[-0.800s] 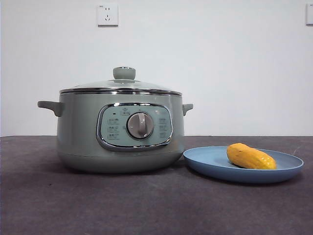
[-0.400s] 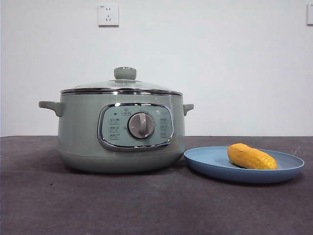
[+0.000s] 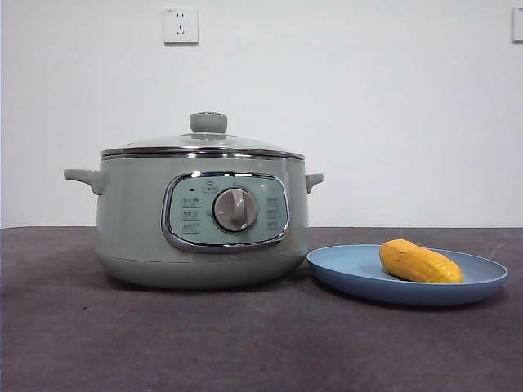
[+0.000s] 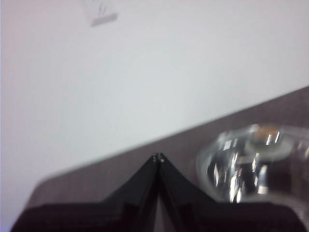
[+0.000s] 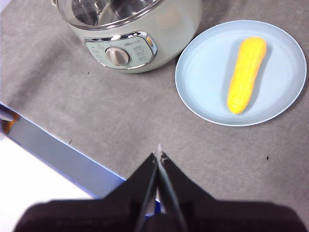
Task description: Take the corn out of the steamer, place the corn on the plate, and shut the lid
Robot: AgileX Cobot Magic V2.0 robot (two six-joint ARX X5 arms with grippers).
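Note:
The mint-green steamer (image 3: 200, 220) stands left of centre with the glass lid (image 3: 203, 144) closed on it, green knob on top. The corn (image 3: 419, 261) lies on the light-blue plate (image 3: 351, 273) to the steamer's right. The right wrist view shows the corn (image 5: 247, 73) on the plate (image 5: 203, 72) beside the steamer (image 5: 159, 34). My right gripper (image 5: 159, 155) is shut and empty, high above the table in front of the plate. My left gripper (image 4: 158, 157) is shut and empty, raised beside the lid (image 4: 256, 162). Neither gripper shows in the front view.
A wall socket (image 3: 180, 24) is on the white wall behind. The dark grey table (image 3: 245, 343) has a blue-edged front rim (image 5: 58, 154) in the right wrist view.

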